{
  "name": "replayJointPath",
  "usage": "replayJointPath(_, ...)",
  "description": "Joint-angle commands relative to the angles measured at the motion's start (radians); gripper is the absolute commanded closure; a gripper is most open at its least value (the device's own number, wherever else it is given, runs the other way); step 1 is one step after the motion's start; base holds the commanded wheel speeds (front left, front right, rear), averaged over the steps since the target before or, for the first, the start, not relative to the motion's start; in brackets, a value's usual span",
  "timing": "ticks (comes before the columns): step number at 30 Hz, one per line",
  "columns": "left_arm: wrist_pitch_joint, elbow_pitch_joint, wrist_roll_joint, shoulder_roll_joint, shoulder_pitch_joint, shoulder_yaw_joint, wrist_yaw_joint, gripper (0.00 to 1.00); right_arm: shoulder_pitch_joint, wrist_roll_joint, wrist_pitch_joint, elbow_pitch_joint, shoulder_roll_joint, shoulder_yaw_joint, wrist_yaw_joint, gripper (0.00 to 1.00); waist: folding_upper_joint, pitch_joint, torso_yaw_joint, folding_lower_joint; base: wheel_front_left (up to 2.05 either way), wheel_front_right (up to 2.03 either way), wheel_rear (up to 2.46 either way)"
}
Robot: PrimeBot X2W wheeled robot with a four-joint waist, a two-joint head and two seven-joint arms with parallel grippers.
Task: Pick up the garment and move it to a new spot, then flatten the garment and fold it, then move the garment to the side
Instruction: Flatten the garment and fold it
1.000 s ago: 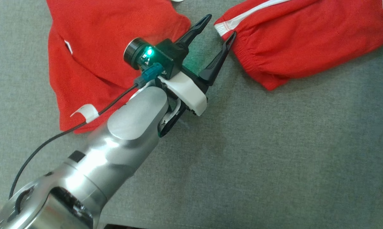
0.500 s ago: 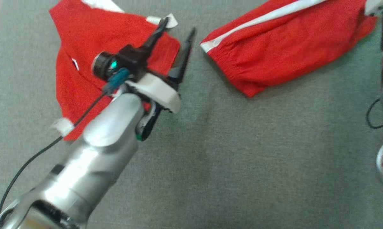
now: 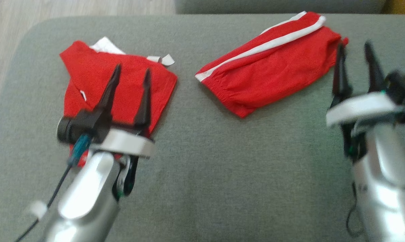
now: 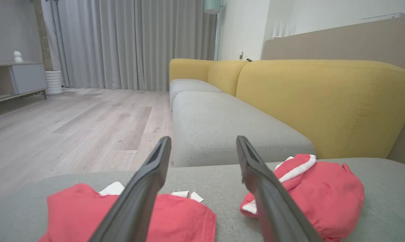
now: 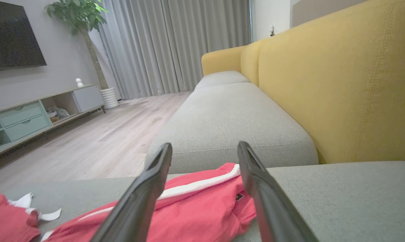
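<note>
Place: two red pieces lie well apart on the grey sofa cushion (image 3: 222,168), one toward the robot's left, one toward its right
Left piece: the folded red garment (image 3: 88,67) lies as a compact, roughly squared bundle near the cushion's left edge
Right piece: the striped red garment (image 3: 273,77) lies folded into a narrow packet, its white stripe (image 3: 263,45) running along the far edge
Task garment: I cannot tell which of the two is meant; both rest on the cushion and neither is held
Left gripper (image 3: 132,69): fingers spread apart, empty, above the near part of the folded red garment
Right gripper (image 3: 354,45): fingers spread apart, empty, just beside the right end of the striped red garment
Done, by my judgement: picking up, flattening and folding look finished, since both pieces are already folded
Left, by my judgement: little or nothing; at most a last shift to the side
Labels: white tags (image 3: 165,59) stick out at the folded red garment's far edge and a small white tab (image 3: 83,95) shows on its front
Writing: none can be read; the tags are too small and blurred
</note>
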Motion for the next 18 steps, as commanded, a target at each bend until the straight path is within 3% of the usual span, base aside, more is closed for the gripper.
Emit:
replayJointPath(1, -0.005, -0.044, 0.009, 0.033, -0.003, 0.061, 0.007, 0.00, 0.008, 0.011, -0.008, -0.061, 0.015, 0.040, -0.003, 0.00, -0.0001, -0.027, -0.021, 0.0004, 0.00, 0.00, 0.00)
replayJointPath(9, -0.005, -0.097, 0.063, -0.010, 0.194, 0.142, -0.027, 0.00, 0.246, 0.037, 0.044, -0.227, 0.025, 0.061, -0.003, 0.00, -0.0001, -0.024, -0.025, 0.0004, 0.00, 0.00, 0.00)
replayJointPath(18, -0.005, -0.095, 0.129, -0.067, 0.179, 0.178, -0.094, 0.00, 0.153, -0.056, 0.176, -0.321, 0.002, -0.019, -0.003, 0.00, -0.0001, 0.085, 0.028, 0.0004, 0.00, 0.00, 0.00)
